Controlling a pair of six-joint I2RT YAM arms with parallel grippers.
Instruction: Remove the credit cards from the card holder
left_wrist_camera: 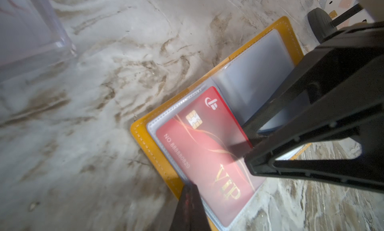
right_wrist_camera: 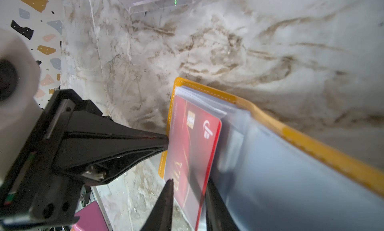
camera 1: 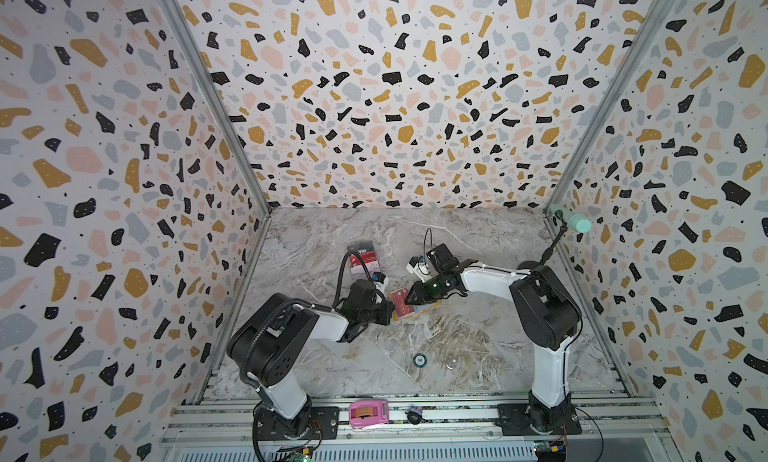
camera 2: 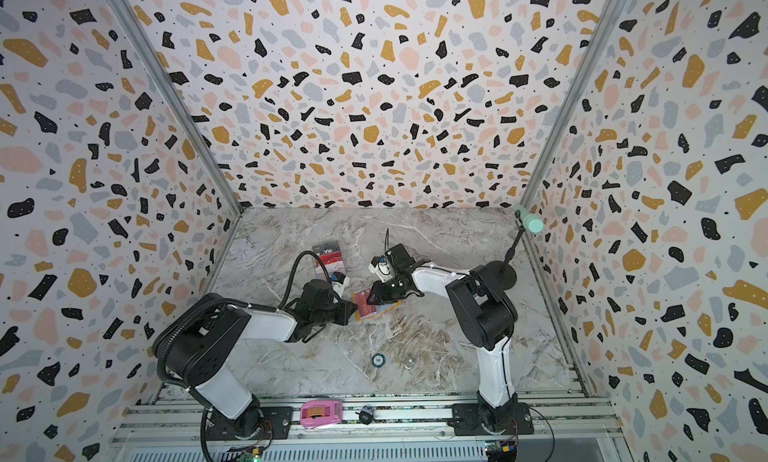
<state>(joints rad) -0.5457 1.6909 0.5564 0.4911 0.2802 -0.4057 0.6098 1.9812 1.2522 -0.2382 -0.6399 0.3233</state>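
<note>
The left gripper [right_wrist_camera: 165, 141], clamped shut, pins the open holder [left_wrist_camera: 141, 134] to the table [left_wrist_camera: 83, 115], seemingly so the right gripper [right_wrist_camera: 189, 180], jaws narrowed astride the red card [left_wrist_camera: 199, 149], can pull. Whether it grips, I can't tell.

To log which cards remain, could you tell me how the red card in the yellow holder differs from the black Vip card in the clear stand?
The red card lies in a sleeve of the open card holder; the black Vip card leans in the clear stand. The right gripper straddles the red card's edge; no gripper is near the black Vip card. Both carry VIP lettering.
</note>
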